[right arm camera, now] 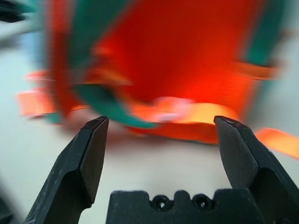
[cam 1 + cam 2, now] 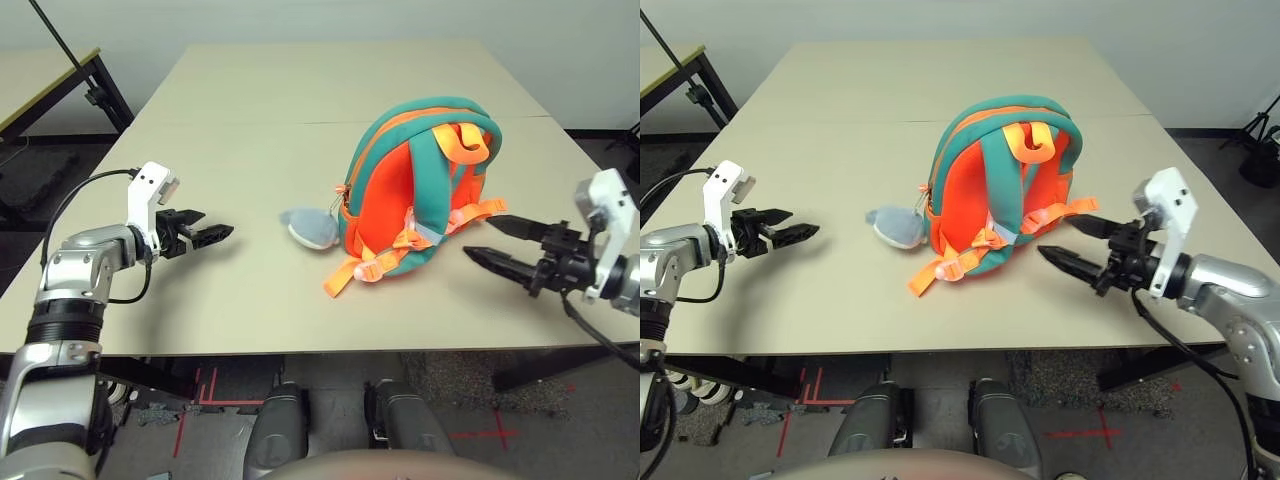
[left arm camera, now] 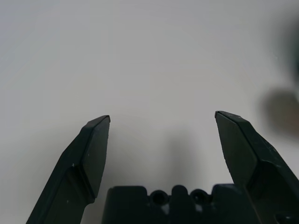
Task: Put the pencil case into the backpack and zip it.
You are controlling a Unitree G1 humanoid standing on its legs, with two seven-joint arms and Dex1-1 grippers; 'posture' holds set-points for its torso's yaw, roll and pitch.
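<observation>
The teal and orange backpack stands upright in the middle of the table, its orange back panel and straps facing me. A grey plush fish lies on the table just left of it. My right gripper is open, close to the backpack's right side and pointing at it; the right wrist view shows the orange panel between its fingers. My left gripper is open over bare table well left of the plush fish, holding nothing. The pencil case is out of view.
The beige table stretches far behind the backpack. A dark desk frame stands off the table's far left. Floor with red tape marks lies below the front edge.
</observation>
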